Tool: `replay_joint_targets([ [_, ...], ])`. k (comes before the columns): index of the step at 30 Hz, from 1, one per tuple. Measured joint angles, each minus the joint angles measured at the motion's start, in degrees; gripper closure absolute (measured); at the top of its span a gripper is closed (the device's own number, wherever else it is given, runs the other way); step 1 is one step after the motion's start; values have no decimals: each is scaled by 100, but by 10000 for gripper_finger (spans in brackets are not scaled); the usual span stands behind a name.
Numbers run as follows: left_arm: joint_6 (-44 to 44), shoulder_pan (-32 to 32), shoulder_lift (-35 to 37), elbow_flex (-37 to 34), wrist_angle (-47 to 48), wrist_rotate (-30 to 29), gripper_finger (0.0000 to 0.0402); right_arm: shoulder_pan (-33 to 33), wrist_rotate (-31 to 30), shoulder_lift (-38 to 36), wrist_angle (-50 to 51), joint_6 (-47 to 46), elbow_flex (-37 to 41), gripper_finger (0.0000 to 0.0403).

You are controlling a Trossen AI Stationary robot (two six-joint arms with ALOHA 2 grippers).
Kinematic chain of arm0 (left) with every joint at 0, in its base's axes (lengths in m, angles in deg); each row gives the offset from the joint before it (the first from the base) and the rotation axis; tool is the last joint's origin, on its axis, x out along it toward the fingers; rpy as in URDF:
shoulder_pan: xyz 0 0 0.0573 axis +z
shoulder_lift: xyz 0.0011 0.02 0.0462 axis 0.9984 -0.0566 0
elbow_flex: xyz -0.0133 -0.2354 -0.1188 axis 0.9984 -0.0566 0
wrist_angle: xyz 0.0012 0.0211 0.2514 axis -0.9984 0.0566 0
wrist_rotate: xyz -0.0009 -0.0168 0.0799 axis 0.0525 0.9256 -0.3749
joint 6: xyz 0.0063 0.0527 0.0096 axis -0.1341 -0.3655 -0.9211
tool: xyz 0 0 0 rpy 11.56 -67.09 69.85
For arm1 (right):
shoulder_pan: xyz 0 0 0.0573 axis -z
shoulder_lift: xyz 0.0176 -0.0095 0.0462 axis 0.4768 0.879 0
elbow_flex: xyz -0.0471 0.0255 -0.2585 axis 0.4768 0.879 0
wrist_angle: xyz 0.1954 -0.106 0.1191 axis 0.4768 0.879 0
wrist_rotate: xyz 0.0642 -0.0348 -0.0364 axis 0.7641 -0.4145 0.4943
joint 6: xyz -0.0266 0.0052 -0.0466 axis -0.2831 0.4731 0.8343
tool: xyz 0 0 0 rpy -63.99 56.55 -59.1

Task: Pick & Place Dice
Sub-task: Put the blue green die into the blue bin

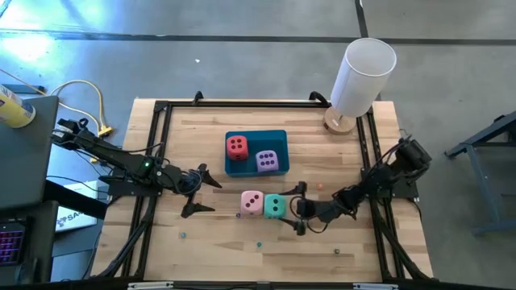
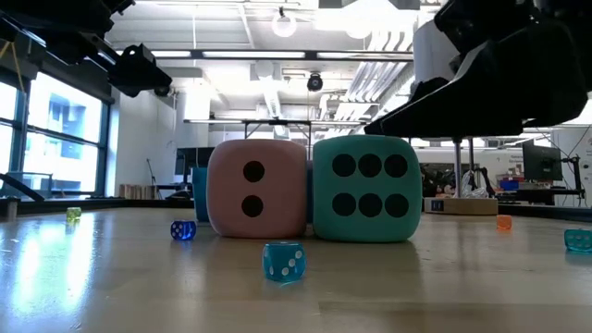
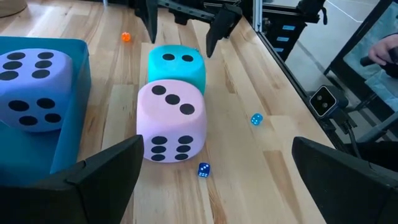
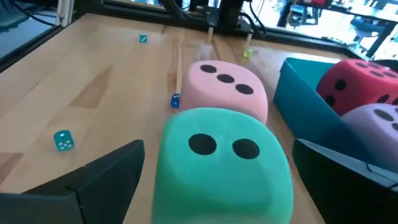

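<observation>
- We see the right gripper (image 1: 297, 208) spread wide, holding nothing, just beside the teal die (image 1: 275, 206).
- We find the teal die touching the pink die (image 1: 252, 202) on the table (image 1: 201, 137).
- We note the left gripper (image 1: 199, 192) also wide and empty, left of the pink die.
- We locate the red die (image 1: 237, 147) and purple die (image 1: 267, 161) inside the blue tray (image 1: 256, 135).
</observation>
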Motion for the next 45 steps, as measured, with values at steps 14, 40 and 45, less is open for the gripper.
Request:
replay_joint_targets([
  [14,0,0,0,0,1,0,2,271,376,0,182,-236,0,3],
  [40,-2,0,0,0,1,2,2,487,919,-9,541,-864,-7,3],
  [45,-2,0,0,0,1,2,2,597,1265,-9,549,-967,-7,3],
])
